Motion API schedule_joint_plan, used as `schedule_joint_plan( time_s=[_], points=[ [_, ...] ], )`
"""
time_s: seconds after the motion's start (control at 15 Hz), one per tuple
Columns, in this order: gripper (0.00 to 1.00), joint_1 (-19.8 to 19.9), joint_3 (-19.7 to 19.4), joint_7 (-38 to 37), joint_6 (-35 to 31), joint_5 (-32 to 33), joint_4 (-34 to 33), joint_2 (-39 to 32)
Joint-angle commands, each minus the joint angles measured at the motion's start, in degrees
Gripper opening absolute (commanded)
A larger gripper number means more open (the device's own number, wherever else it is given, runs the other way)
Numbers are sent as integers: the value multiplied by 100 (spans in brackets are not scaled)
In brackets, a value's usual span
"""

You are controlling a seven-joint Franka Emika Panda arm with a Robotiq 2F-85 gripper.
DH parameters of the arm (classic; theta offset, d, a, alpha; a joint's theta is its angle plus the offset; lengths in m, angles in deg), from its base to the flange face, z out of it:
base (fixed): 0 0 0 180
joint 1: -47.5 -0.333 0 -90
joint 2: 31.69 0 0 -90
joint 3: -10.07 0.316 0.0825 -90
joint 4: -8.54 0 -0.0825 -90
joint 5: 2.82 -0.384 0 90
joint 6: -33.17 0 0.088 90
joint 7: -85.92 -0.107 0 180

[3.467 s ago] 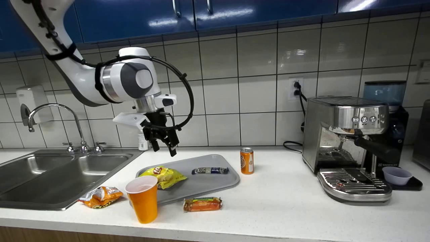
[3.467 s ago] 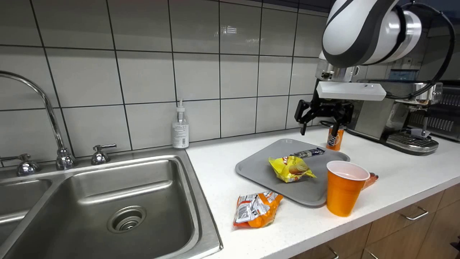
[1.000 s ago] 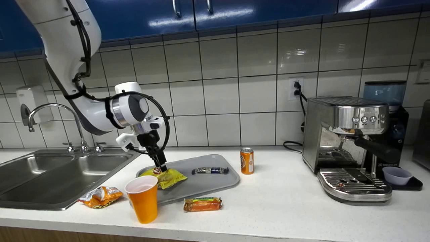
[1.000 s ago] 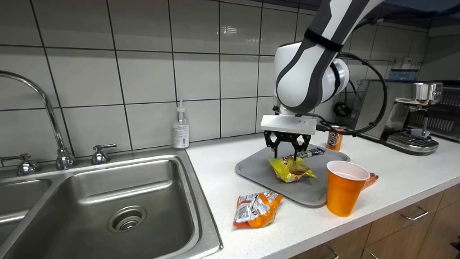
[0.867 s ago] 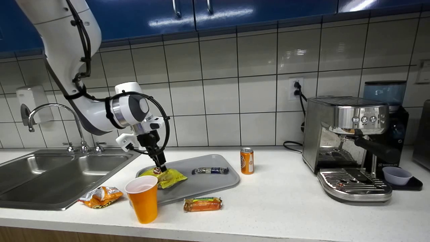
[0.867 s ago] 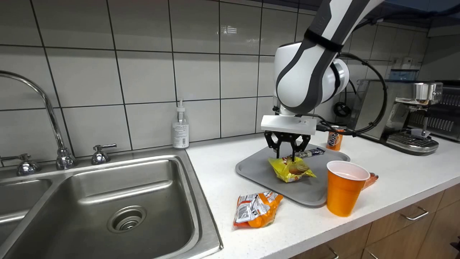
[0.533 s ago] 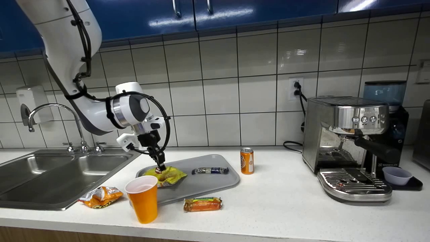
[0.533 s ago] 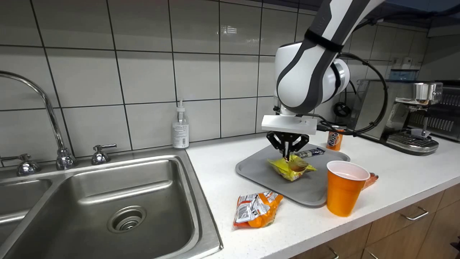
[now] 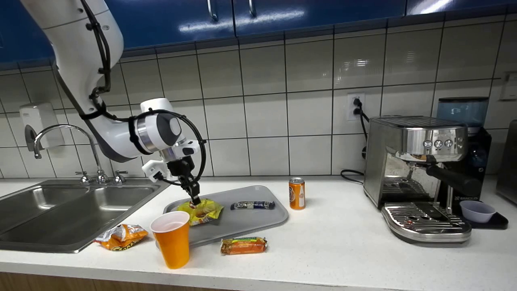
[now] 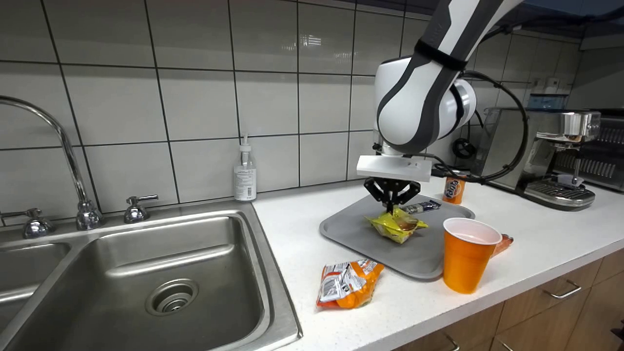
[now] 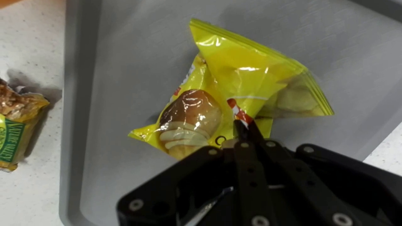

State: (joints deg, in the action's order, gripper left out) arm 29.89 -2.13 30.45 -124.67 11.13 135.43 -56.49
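In the wrist view my gripper (image 11: 246, 125) is shut, its two black fingertips together on a red and white printed fold of a yellow snack bag (image 11: 190, 119). Both exterior views show the gripper (image 10: 390, 209) coming down on the top of this bag (image 10: 397, 228), which is puckered under the fingers. The bag is over a grey tray (image 9: 238, 228); whether it rests fully on it, I cannot tell. Part of the bag is hidden behind the gripper. A dark blue wrapped bar (image 9: 252, 205) lies on the same tray, beside the bag.
An orange cup (image 9: 173, 244) stands at the tray's near edge. Around the tray are an orange crumpled bag (image 9: 122, 237), a granola bar (image 9: 243, 245) and an orange can (image 9: 297, 193). A sink (image 10: 209, 273), a soap bottle (image 10: 244, 178) and a coffee machine (image 9: 416, 139) flank them.
The gripper has come down from above the tray to the yellow bag. Within the last second its fingers closed, pinching the bag's top and bunching it up slightly.
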Motion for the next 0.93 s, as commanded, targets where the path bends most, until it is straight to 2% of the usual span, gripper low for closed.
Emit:
schedule_joint_plan(
  time_s=[0.0,0.87],
  points=[
    [0,-3,-6,-35,126,10,44,203],
    [0,-445,151,-186,77,467,337,789]
  ],
)
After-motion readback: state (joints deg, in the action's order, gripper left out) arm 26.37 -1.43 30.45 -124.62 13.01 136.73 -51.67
